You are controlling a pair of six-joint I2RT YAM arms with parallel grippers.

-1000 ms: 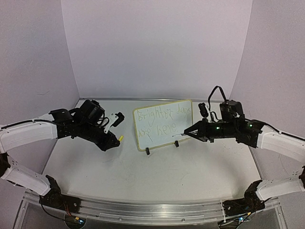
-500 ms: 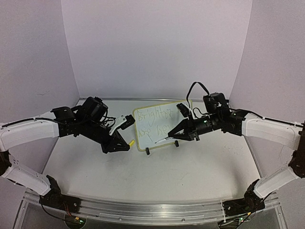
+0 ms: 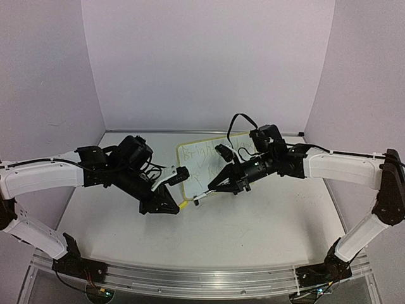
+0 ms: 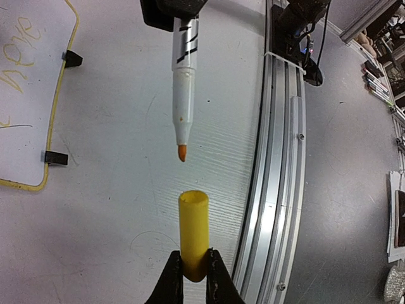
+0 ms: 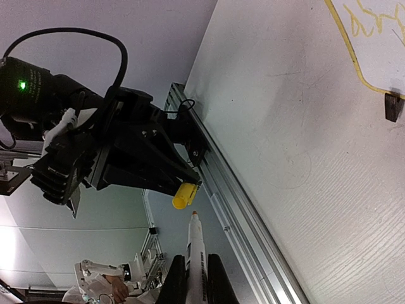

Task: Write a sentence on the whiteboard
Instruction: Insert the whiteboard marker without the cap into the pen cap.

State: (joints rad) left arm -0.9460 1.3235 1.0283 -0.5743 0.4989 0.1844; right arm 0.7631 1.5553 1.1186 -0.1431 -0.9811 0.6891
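Left gripper (image 4: 193, 269) is clamped on a yellow cap (image 4: 193, 233). Right gripper (image 5: 193, 271) is clamped on the marker (image 4: 183, 82), tip bare, just off the cap's mouth at its 2 o'clock — not in yet. Whiteboard (image 3: 193, 166) w/ the sentence (image 3: 196, 152) sits toward the table's 12 o'clock, behind both. Risk: tip looks a bit off-axis — it'd catch the rim, smear ink or twist the cap in the grip.

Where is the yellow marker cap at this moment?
The yellow cap is pinched in the left claw, left of centre in the top view, beside the whiteboard's near-left corner, its open end facing the marker in the right claw.
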